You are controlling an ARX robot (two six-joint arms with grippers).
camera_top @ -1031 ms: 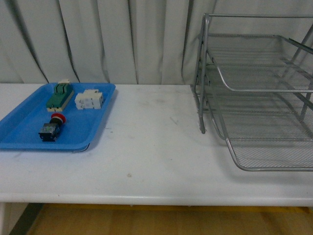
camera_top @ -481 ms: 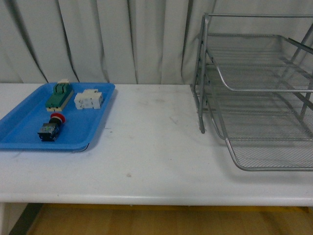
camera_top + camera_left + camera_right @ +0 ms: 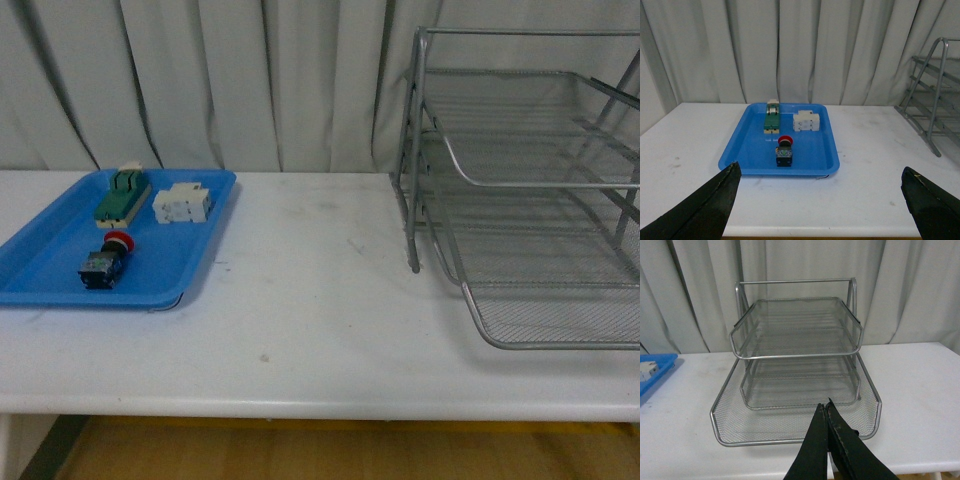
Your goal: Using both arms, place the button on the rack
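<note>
A: Which way does the button (image 3: pixel 784 151) lie from the left hand (image 3: pixel 820 170)?
B: Straight ahead, inside the blue tray (image 3: pixel 752 145), its red cap pointing away and its black body nearer. That hand gapes wide and holds nothing
A: And the right hand (image 3: pixel 825 406)?
B: Pinched closed on nothing, facing the rack (image 3: pixel 790 356), well apart from the tray. The left is nearer. Nothing on the table has shifted since a second ago
</note>
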